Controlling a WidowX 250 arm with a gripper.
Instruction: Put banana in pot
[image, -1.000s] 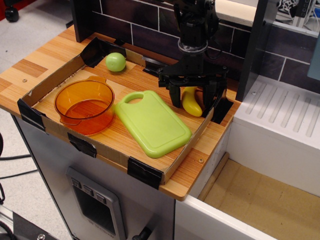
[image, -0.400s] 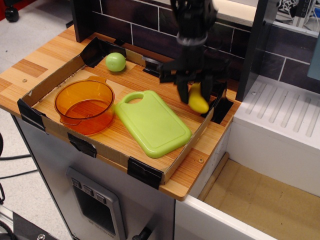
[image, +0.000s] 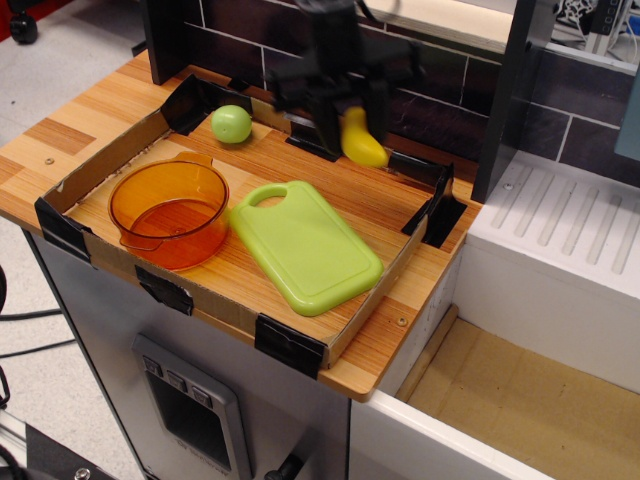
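Note:
My gripper (image: 347, 122) is shut on the yellow banana (image: 360, 141) and holds it in the air above the back of the tray, behind the green cutting board. The arm is blurred from motion. The banana hangs tilted, its lower end pointing right. The orange translucent pot (image: 170, 212) stands empty at the tray's front left, well to the left of and below the gripper.
A light-green cutting board (image: 304, 244) lies in the tray's middle. A round green fruit (image: 231, 124) sits at the back left. The cardboard tray wall (image: 210, 298) rims the wooden counter. A dark brick wall stands behind. A white sink unit (image: 570, 260) is at the right.
The gripper closed on the banana at the tray's right, lifted it off the surface, and carried it up and to the left.

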